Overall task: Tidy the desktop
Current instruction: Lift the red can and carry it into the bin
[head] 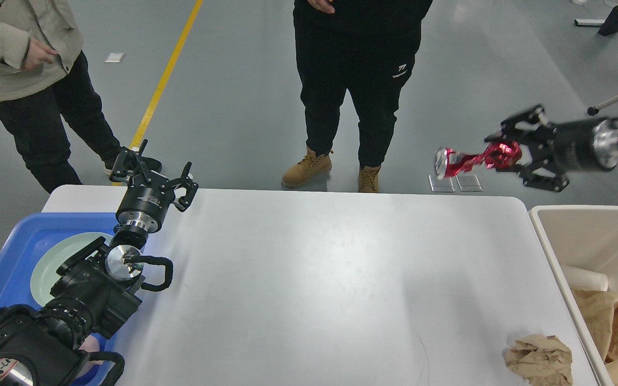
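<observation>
Head view: the desktop (pixel 309 279) fills the lower middle of the frame, white and wide, its far edge running across at about the height of the boots. At 3 o'clock, high above the floor beyond the desktop's far right corner, the right gripper (pixel 507 155) is clamped on a crushed red can (pixel 467 161), which sticks out toward 9 o'clock with its silver end facing left. At 9 o'clock the left gripper (pixel 153 174) points up over the far left corner, its fingers spread apart and holding nothing. Beneath that arm, at 8 o'clock, a blue tray (pixel 8 268) holds a pale green plate (pixel 54 257). At 5 o'clock a crumpled brown paper (pixel 539 356) lies on the desktop near its right edge. Just beside that edge, at 4 o'clock, a beige bin (pixel 582 225) holds more brown paper. Two people stand at 12 and 10 o'clock.
</observation>
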You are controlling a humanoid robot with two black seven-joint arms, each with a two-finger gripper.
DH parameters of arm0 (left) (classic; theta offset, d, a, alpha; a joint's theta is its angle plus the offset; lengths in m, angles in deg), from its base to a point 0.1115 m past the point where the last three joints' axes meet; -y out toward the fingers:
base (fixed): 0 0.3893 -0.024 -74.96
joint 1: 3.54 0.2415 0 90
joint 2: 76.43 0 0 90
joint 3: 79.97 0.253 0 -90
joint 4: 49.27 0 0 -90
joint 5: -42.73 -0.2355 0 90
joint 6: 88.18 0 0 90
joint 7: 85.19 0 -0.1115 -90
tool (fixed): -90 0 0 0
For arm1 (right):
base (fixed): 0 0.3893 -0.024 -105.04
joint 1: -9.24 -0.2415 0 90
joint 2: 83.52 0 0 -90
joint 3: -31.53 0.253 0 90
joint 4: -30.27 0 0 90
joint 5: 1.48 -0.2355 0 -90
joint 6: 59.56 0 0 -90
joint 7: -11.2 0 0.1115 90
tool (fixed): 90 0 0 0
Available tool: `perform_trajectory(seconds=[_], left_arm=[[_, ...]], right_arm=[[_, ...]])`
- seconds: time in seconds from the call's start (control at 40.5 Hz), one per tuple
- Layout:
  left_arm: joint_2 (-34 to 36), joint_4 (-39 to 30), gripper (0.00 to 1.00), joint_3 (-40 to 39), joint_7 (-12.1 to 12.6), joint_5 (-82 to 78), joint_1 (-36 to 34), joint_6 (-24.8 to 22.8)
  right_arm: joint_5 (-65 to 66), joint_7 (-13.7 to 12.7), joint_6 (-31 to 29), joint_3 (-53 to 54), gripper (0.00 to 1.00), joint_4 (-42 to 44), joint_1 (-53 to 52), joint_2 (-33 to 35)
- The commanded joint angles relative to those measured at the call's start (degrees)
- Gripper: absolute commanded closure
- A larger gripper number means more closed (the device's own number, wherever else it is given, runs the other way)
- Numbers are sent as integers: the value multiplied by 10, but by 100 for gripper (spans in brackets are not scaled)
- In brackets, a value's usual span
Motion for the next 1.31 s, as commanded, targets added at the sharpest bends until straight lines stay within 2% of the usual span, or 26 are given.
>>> perform_trajectory(seconds=[0.0,0.124,0.173,0.247,0.346,0.371,0.42,0.519,0.568,0.717,0.741,1.038,1.112,1.285], left_arm=[[0,0,4,0,0,0,1,0],[0,0,4,0,0,0,1,0],[0,0,4,0,0,0,1,0],[0,0,4,0,0,0,0,0],[0,0,4,0,0,0,1,0],[0,0,4,0,0,0,0,0],[0,0,4,0,0,0,0,0],[0,0,4,0,0,0,0,0],[0,0,4,0,0,0,1,0],[0,0,4,0,0,0,1,0],[0,0,4,0,0,0,0,0],[0,0,4,0,0,0,0,1],[0,0,4,0,0,0,1,0],[0,0,4,0,0,0,1,0]], right_arm=[[6,-2,0,-1,57,21,-35,33],[32,-2,7,-2,57,97,-11,33],[41,-2,18,0,57,167,48,28],[41,-1,44,4,57,228,117,16],[41,-2,131,0,54,288,211,-22],[41,-2,172,0,49,300,246,-30],[41,-1,208,0,45,305,278,-38],[42,0,258,-2,44,308,326,-54],[42,0,262,0,38,311,343,-60],[41,0,273,3,3,339,378,-75],[41,0,273,3,0,344,381,-78],[37,1,267,-2,0,344,378,-88],[36,1,263,-5,0,340,340,-102],[38,2,246,-133,0,308,239,-131]])
